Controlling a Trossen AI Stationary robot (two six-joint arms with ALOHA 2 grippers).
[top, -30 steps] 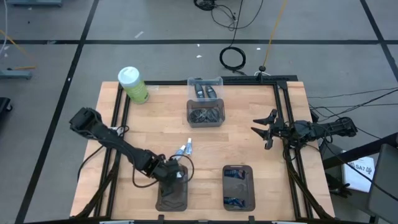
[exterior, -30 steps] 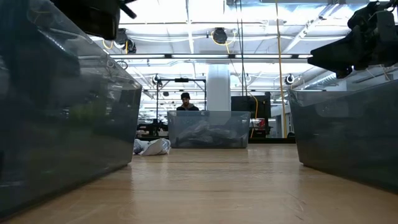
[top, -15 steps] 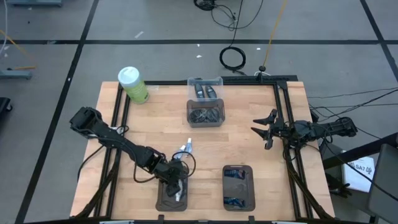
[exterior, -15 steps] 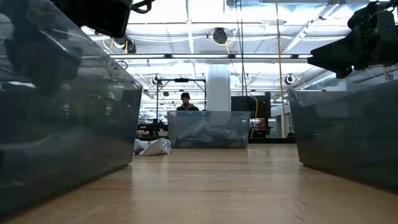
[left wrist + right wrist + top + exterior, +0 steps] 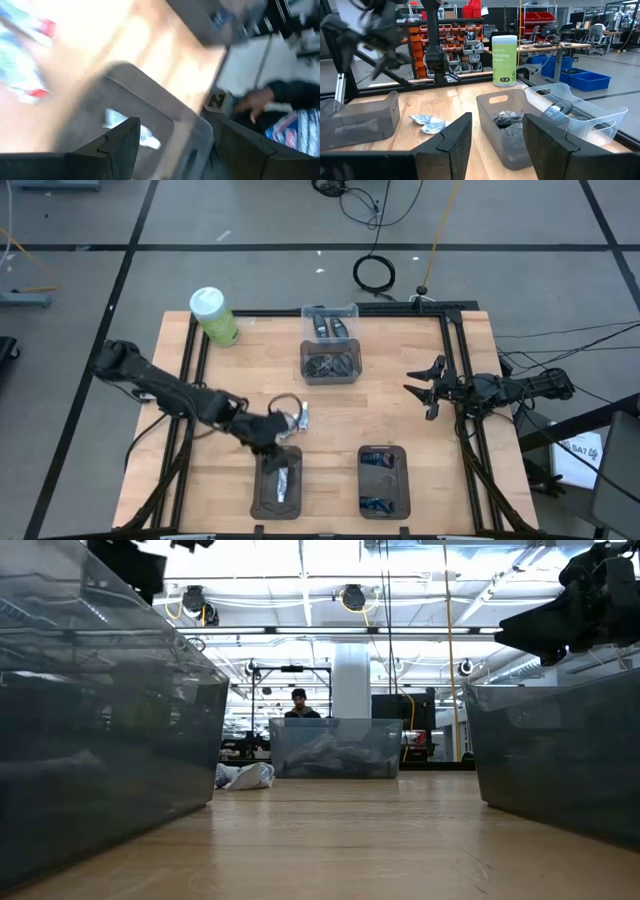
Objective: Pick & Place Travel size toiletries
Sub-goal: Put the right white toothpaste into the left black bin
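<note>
Mini tubes [image 5: 299, 418], white and pale blue, are seen loose on the table [image 5: 400, 380], just beyond the near left tray [image 5: 262, 495], in which one more tube [image 5: 285, 483] lies. They are judged light, soft-walled and somewhat slick; a hold across the middle of the body, with mild squeeze, would be suitable. The left gripper [image 5: 272, 428] is placed just beside the loose tubes, on their left, above the tray's far edge; its fingers [image 5: 115, 145] are spread apart and appear empty, though the wrist view is blurred. Farther off, the right gripper [image 5: 428, 391] is held open and idle near the table's right edge, well apart from the tubes.
</note>
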